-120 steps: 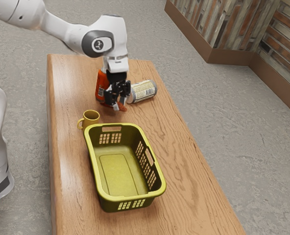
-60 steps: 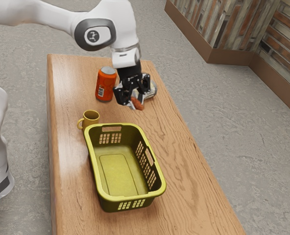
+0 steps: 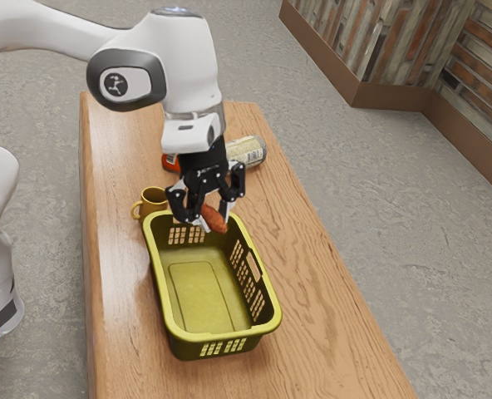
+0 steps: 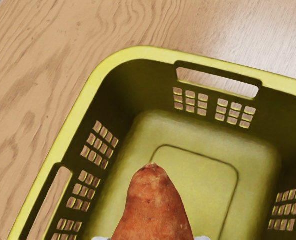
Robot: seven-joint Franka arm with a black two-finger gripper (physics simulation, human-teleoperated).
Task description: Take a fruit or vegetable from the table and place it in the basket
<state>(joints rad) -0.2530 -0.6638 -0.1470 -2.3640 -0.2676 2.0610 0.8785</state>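
Observation:
My gripper [image 3: 214, 218] hangs over the basket's end nearest the mug in the exterior view, shut on an orange-brown sweet potato [image 3: 215, 219]. The wrist view has the sweet potato [image 4: 154, 205] large at its lower edge, with a pale fingertip against each side and the basket floor below. The yellow-green basket [image 3: 273, 309] stands upright on the table, and its inside holds nothing that I can see. Its rim [image 4: 83, 100] runs around the sweet potato in the wrist view.
A yellow mug [image 3: 153, 199] stands close to the basket's near-arm end. Farther back are a red can [image 3: 170, 160], mostly behind the hand, and a pale can lying on its side [image 3: 248, 152]. The wooden table [image 3: 329, 332] extends beyond the basket.
My gripper has carried the sweet potato from beside the cans, up and across to above the basket's end. The basket and mug have stayed put.

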